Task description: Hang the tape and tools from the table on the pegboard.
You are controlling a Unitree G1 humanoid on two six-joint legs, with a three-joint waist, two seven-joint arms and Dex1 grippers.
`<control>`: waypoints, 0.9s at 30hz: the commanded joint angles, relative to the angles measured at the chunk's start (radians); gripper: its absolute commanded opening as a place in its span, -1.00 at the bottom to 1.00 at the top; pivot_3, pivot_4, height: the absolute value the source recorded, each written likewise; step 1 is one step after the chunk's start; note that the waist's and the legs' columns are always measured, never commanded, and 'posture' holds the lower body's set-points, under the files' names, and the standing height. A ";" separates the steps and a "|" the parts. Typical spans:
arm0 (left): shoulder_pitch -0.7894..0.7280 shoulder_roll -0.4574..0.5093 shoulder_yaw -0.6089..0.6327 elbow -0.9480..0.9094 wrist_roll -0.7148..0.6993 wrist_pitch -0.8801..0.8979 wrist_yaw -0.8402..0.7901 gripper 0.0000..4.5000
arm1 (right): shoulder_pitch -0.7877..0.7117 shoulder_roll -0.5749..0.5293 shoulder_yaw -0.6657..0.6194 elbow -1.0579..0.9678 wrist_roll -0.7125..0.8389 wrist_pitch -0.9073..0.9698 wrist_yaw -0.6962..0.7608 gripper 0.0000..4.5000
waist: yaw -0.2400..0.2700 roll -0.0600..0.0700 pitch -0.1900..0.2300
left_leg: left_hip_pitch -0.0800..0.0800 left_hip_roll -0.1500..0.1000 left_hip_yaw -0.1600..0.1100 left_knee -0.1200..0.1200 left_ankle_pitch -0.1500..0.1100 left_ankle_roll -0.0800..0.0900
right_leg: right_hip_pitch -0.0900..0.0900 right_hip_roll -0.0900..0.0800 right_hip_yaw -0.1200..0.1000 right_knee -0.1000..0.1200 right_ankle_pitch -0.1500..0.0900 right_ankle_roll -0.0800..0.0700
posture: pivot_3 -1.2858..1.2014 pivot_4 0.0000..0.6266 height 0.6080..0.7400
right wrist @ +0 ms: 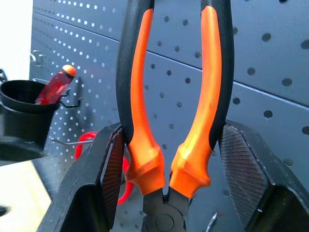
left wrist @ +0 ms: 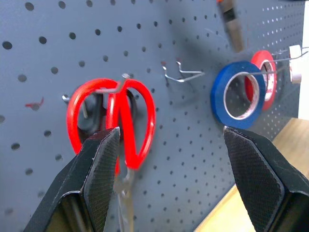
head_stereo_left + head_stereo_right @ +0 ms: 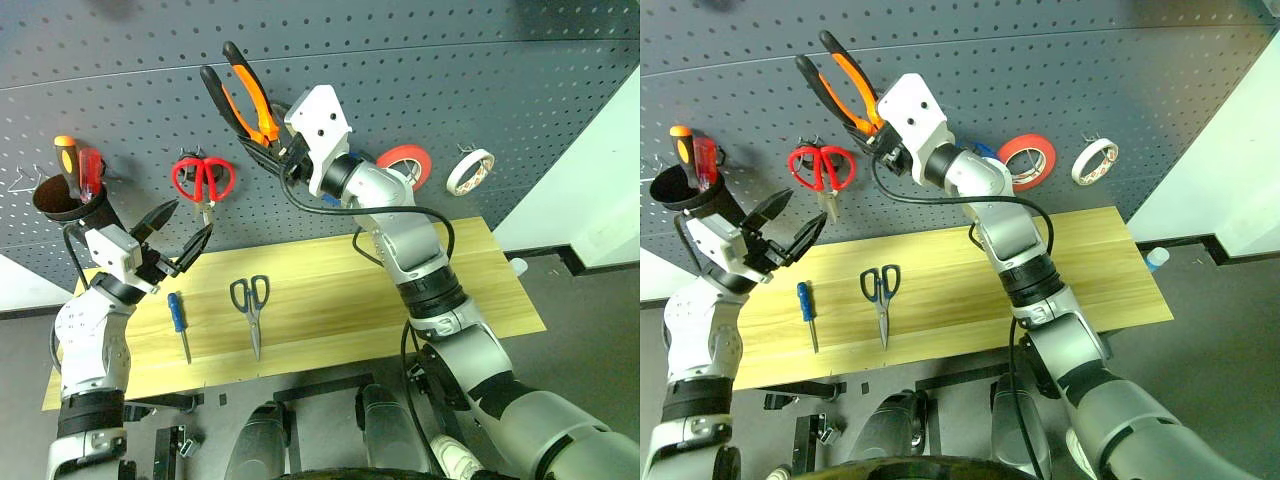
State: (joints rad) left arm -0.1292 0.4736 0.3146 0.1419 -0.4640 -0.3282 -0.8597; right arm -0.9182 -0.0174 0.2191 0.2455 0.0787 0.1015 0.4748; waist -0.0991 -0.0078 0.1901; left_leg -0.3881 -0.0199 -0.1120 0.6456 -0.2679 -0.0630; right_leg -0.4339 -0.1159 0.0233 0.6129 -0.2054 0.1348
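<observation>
The right gripper [image 3: 272, 150] is clamped on the orange-and-black pliers [image 3: 240, 95] near their pivot, holding them up against the dark grey pegboard [image 3: 480, 70] with the handles pointing toward 11 o'clock. The left gripper [image 3: 180, 230] hangs with its jaws apart and empty just in front of the red-handled scissors [image 3: 203, 180] on their hook. The blue-handled screwdriver [image 3: 179, 322] and the dark-blue-handled scissors [image 3: 252, 308] lie on the light wood table [image 3: 480, 290], the screwdriver at 9 o'clock from the scissors, while the whitish tape roll [image 3: 469, 171] hangs on the pegboard at 3 o'clock from the red tape roll [image 3: 407, 166]
</observation>
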 commanded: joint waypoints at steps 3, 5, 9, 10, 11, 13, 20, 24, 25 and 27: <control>0.099 -0.003 0.056 -0.157 -0.051 0.019 0.046 0.59 | -0.068 0.041 -0.036 0.068 -0.008 -0.212 -0.032 0.15 | 0.001 0.000 0.002 | 0.000 0.000 0.000 0.000 0.000 0.000 | -0.001 0.000 0.000 0.001 0.000 -0.001 | 0.00 -0.44 0.89; 0.134 -0.008 0.065 -0.197 -0.060 0.023 0.062 0.59 | -0.072 0.050 -0.044 0.093 -0.008 -0.257 -0.038 0.15 | 0.003 0.000 0.004 | 0.000 0.000 0.000 0.000 0.000 0.000 | -0.001 0.001 0.000 0.001 0.000 -0.001 | 0.01 -0.39 0.89; 0.175 -0.012 0.080 -0.246 -0.063 0.031 0.092 0.59 | -0.095 0.069 -0.065 0.161 -0.002 -0.324 -0.047 0.15 | 0.005 0.000 0.016 | 0.000 0.000 -0.001 0.001 0.000 0.000 | 0.000 0.001 0.000 0.001 0.000 -0.001 | 0.03 -0.30 0.89; 0.189 -0.013 0.084 -0.260 -0.065 0.032 0.097 0.59 | -0.096 0.072 -0.067 0.169 -0.005 -0.340 -0.048 0.15 | 0.005 0.000 0.019 | 0.000 0.000 -0.001 0.000 0.000 0.000 | 0.000 0.001 0.000 0.001 0.000 -0.001 | 0.03 -0.27 0.89; 0.196 -0.015 0.087 -0.267 -0.060 0.030 0.107 0.59 | -0.104 0.076 -0.071 0.192 -0.006 -0.359 -0.052 0.15 | 0.005 0.001 0.024 | 0.000 0.000 -0.001 0.000 0.000 0.000 | 0.000 0.001 0.000 0.001 0.000 -0.002 | 0.04 -0.25 0.89; 0.210 -0.025 0.092 -0.284 -0.052 0.020 0.127 0.59 | -0.117 0.082 -0.080 0.236 -0.009 -0.397 -0.061 0.15 | 0.005 0.001 0.031 | 0.000 0.000 -0.001 0.000 0.000 0.000 | -0.001 0.001 0.000 0.001 -0.001 -0.002 | 0.04 -0.22 0.89; 0.237 -0.053 0.089 -0.338 -0.038 0.011 0.183 0.59 | -0.177 0.091 -0.121 0.432 -0.016 -0.549 -0.089 0.15 | 0.006 -0.002 0.061 | -0.001 0.000 -0.001 0.000 0.000 0.000 | -0.002 0.001 0.000 0.002 -0.001 -0.002 | 0.07 -0.13 0.89; 0.258 -0.062 0.070 -0.374 -0.031 0.025 0.202 0.59 | -0.205 0.095 -0.143 0.500 -0.009 -0.602 -0.093 0.15 | 0.006 -0.003 0.074 | -0.004 0.000 -0.001 -0.001 0.000 0.000 | -0.006 0.001 0.000 0.002 -0.001 -0.002 | 0.07 -0.10 0.89; 0.260 -0.066 0.063 -0.377 -0.029 0.029 0.205 0.59 | -0.211 0.095 -0.148 0.517 -0.009 -0.613 -0.095 0.15 | 0.007 -0.003 0.078 | -0.004 0.000 -0.001 -0.001 0.000 0.000 | -0.007 0.001 0.000 0.003 -0.001 -0.002 | 0.07 -0.10 0.89; 0.265 -0.072 0.055 -0.382 -0.027 0.035 0.207 0.59 | -0.217 0.098 -0.153 0.536 -0.008 -0.627 -0.095 0.15 | 0.007 -0.003 0.081 | -0.004 0.000 -0.001 -0.001 0.000 0.000 | -0.007 0.001 0.000 0.003 -0.001 -0.003 | 0.07 -0.09 0.89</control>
State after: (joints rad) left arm 0.1242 0.4037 0.3665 -0.2026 -0.4903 -0.2895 -0.6634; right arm -1.0925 0.0624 0.0814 0.7930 0.0608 -0.4792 0.3867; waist -0.0921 -0.0107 0.2715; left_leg -0.3924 -0.0196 -0.1130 0.6446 -0.2678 -0.0629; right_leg -0.4409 -0.1150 0.0237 0.6162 -0.2065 0.1320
